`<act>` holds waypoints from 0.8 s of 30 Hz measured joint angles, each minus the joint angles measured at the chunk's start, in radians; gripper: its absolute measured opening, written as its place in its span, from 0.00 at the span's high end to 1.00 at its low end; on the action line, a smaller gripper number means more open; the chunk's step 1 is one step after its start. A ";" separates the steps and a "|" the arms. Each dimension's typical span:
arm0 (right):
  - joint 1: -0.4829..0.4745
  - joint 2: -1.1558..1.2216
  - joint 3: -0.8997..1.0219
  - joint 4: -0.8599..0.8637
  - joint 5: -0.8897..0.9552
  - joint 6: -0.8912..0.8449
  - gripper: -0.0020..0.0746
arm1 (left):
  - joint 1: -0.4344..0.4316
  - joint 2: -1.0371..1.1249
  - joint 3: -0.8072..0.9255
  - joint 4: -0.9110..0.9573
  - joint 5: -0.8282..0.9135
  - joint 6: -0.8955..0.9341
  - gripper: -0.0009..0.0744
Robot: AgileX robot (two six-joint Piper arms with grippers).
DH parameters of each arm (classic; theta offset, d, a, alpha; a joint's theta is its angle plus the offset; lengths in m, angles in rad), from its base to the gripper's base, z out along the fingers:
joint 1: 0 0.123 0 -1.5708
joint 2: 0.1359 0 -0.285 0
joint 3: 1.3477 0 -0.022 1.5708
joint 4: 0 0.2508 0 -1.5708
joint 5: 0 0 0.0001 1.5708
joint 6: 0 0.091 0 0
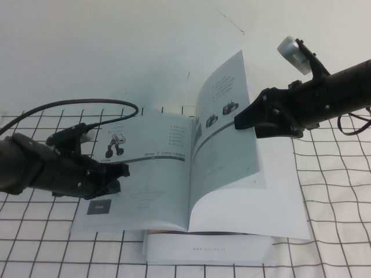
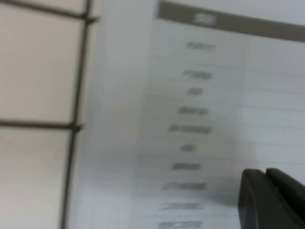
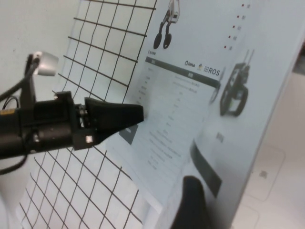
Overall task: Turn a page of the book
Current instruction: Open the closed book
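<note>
Your book point(image 1: 145, 174) lies open at centre frame on the gridded tabletop point(image 1: 336, 191), on top of a plain white booklet point(image 1: 208, 250). The page point(image 1: 223, 133) stands lifted right of the spine, curling upright. Your right gripper point(image 1: 240, 123) sits at the page's right edge, upper right of centre, its fingers spread wide. Your left gripper point(image 1: 119, 174) rests on the left-hand sheet, at the left; its fingers are shut.

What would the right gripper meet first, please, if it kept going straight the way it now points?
Most likely the lifted page. The right gripper, jaws open, points toward the robot's left with its tip at that raised sheet's face. The left gripper rests on the book's flat left page, probably below that line.
</note>
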 joint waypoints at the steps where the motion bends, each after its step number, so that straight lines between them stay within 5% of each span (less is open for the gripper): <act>1: 0.000 0.000 0.000 -0.002 0.000 -0.003 0.30 | 0.000 -0.018 0.000 -0.026 0.009 0.032 0.99; 16: -0.008 0.000 -0.013 0.031 0.002 -0.057 0.30 | -0.148 -0.298 0.000 -0.190 0.115 0.239 0.99; 24: -0.008 0.000 -0.013 0.033 0.004 -0.072 0.30 | -0.339 -0.408 0.002 -0.201 0.093 0.293 0.99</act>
